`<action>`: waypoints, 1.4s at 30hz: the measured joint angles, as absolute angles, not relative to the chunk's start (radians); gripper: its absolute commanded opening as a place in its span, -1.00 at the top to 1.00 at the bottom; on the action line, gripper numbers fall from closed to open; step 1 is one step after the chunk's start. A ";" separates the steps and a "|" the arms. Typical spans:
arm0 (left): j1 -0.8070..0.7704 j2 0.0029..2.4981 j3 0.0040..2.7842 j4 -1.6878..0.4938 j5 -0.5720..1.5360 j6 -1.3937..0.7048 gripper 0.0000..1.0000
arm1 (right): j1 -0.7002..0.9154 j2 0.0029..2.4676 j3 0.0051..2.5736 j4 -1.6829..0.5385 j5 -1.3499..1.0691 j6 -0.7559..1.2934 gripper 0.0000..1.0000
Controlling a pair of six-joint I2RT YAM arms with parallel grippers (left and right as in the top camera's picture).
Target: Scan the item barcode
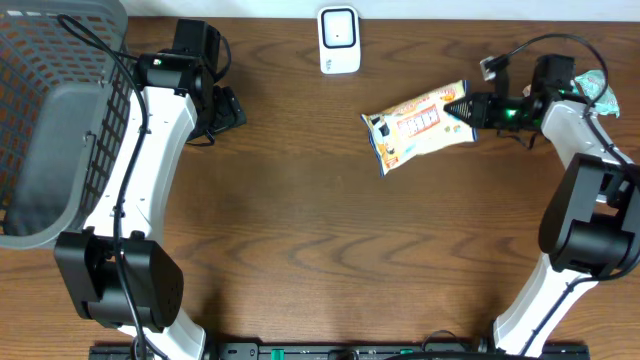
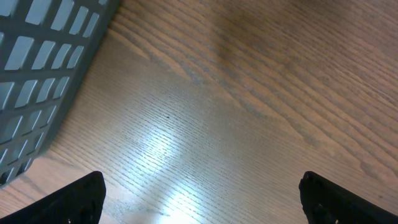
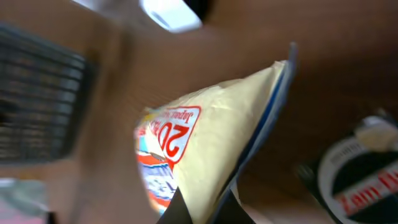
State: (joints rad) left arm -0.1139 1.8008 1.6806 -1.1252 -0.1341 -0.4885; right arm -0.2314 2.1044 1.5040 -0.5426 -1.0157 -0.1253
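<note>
Red "20" shows on the pale-yellow foil snack packet [image 1: 420,125], at two o'clock of the brown wooden table [image 1: 300,220], with open wood around it. The right gripper [image 1: 462,108] is clamped on its three-o'clock edge, arm reaching in low. A white box scanner [image 1: 339,40] sits at twelve. The left gripper [image 2: 199,199] hovers with jaws apart beside the grey mesh basket [image 1: 60,50] at ten.

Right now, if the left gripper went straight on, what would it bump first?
Probably the table: the left gripper shows only bare wood ahead. The basket lies off to the side.
</note>
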 measured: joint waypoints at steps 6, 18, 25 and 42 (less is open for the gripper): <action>-0.114 1.801 1.681 -1.125 -0.134 -0.488 -0.96 | -0.247 2.060 1.506 -0.538 -1.088 -0.080 0.97; -0.114 1.801 1.681 -1.125 -0.134 -0.488 -0.95 | -0.194 1.697 1.513 -0.678 -0.751 -0.114 0.97; -0.114 1.801 1.681 -1.125 -0.134 -0.488 -0.96 | 0.045 1.657 1.515 -0.756 -0.237 -0.171 0.97; -0.114 1.801 1.681 -1.125 -0.134 -0.488 -0.96 | 0.691 1.998 1.536 -0.814 0.595 0.027 0.89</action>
